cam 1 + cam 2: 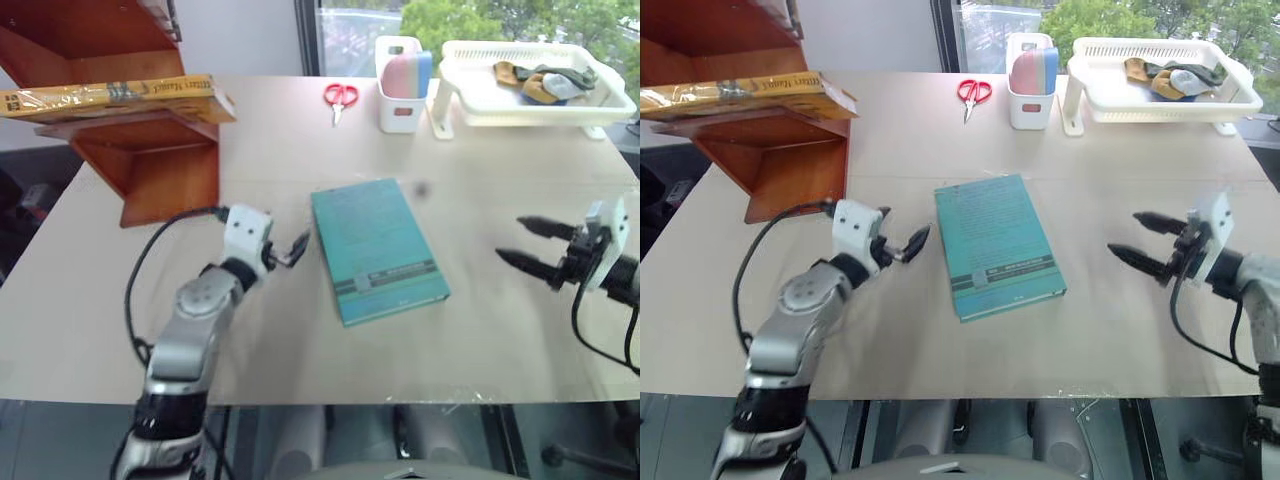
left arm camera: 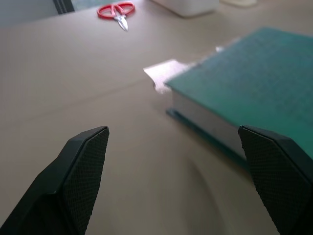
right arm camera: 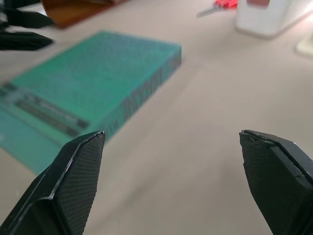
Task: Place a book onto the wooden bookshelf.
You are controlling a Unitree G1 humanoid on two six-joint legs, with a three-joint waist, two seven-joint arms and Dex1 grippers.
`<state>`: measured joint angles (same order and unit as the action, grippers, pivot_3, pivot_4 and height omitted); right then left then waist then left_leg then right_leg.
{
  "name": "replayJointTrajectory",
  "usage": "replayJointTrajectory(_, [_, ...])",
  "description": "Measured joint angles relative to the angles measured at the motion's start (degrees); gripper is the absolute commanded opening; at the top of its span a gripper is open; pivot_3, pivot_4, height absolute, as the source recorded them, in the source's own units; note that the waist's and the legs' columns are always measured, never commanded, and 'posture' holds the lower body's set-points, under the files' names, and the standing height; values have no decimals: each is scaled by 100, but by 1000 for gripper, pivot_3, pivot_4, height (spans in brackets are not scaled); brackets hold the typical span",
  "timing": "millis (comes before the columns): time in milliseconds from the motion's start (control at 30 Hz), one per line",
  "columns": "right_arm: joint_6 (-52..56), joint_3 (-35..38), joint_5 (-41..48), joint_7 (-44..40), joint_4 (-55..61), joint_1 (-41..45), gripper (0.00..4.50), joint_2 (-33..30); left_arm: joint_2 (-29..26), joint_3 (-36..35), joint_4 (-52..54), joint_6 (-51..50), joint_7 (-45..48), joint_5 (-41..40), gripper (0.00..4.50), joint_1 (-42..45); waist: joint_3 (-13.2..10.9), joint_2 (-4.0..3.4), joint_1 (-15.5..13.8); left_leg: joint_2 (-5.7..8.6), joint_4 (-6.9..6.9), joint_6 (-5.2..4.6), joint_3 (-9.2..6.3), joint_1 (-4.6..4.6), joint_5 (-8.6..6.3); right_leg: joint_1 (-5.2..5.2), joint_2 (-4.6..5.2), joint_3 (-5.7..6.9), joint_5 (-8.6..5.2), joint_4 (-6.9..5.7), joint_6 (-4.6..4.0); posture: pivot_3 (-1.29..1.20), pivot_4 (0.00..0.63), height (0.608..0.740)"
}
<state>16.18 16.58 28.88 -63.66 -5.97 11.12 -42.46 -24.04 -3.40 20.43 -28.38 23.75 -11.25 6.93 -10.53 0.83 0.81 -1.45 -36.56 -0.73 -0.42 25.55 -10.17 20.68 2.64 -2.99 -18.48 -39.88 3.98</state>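
The orange-yellow book (image 1: 115, 97) lies flat on a low shelf of the reddish-brown wooden bookshelf (image 1: 160, 170) at the table's far left, its cover overhanging the shelf's front. My left gripper (image 1: 292, 250) hovers low over the table, open and empty, its tips pointing at the left edge of a teal hardcover (image 1: 375, 248). In the left wrist view the gripper (image 2: 172, 131) has that teal cover (image 2: 254, 73) just ahead. My right gripper (image 1: 512, 240) is open and empty at the right of the table, pointing left toward the teal hardcover (image 3: 93, 83).
Red scissors (image 1: 340, 97) lie at the back centre. A white holder (image 1: 400, 95) with pink and blue items stands beside them. A white plastic tray (image 1: 530, 85) with small objects sits at the back right. Bare table lies between the two grippers and the teal hardcover.
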Motion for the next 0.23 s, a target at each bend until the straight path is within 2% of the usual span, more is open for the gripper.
replayJointTrajectory(233, [-929, -32, -555, 32, -625, -343, 4500, 37, 22, -244, 644, -89, 237, -483, 4447, -1082, 5, -2, -6, -2, -2, 0, -2, -7, 1, -10, 3, 1, 0, 2, 0, 0, 150, 740])
